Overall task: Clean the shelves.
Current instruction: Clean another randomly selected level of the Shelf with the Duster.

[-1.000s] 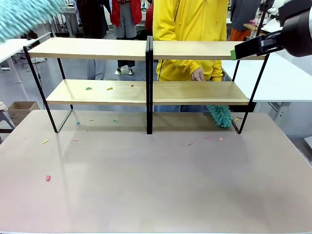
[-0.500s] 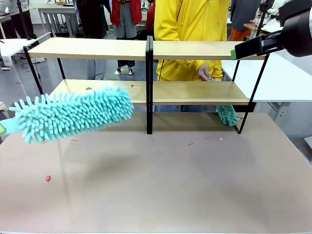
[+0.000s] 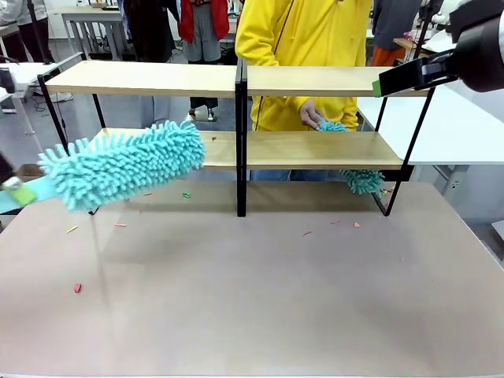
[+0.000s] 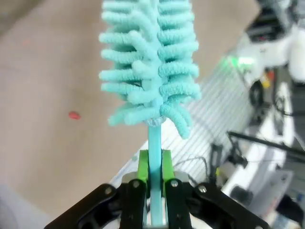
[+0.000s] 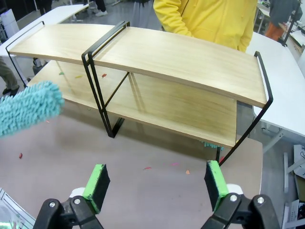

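Observation:
The shelves (image 3: 157, 77) stand across the far half of the table, two light wooden boards in a black frame, also seen from above (image 5: 181, 57). My left gripper (image 3: 16, 191) (image 4: 155, 164) is shut on the handle of a fluffy teal duster (image 3: 126, 161) (image 4: 150, 62). Its head hangs tilted in front of the left half of the lower board. The duster's tip (image 5: 26, 107) shows at the left of the right wrist view. My right gripper (image 3: 402, 76) (image 5: 156, 181) hovers open by the top board's right end and holds nothing.
A person in a yellow jacket stands behind the shelves, a hand (image 3: 309, 116) over the lower board, with a second teal duster (image 3: 364, 181) hanging below its right end. Small coloured scraps lie on the lower board (image 3: 213, 138) and on the table (image 3: 76, 287) (image 3: 307, 233).
My left arm swung the duster down from the top left corner, then lifted it a little towards the lower board. The person's hand moved left along the lower board.

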